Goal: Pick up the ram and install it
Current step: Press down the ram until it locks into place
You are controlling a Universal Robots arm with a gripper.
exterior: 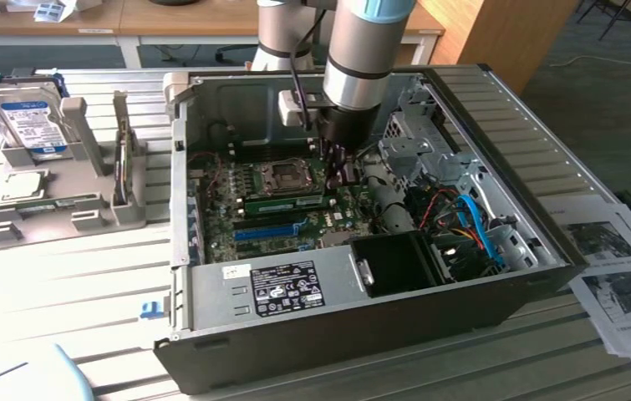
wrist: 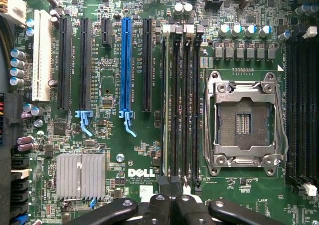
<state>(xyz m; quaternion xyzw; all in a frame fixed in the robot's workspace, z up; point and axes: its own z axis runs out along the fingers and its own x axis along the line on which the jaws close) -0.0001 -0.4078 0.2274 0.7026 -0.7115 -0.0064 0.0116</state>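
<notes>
Looking into the open grey computer case point(exterior: 338, 288), we saw the long green ram stick point(exterior: 287, 202) already seated beside the processor socket point(wrist: 244, 122), with our gripper point(wrist: 169, 205) closed, empty, just above.

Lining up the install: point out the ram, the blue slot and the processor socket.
ram point(exterior: 287, 203), exterior view, middle of its green top edge.
blue slot point(wrist: 125, 65), wrist view, middle of its length.
processor socket point(wrist: 243, 117), wrist view, bare centre.
</notes>
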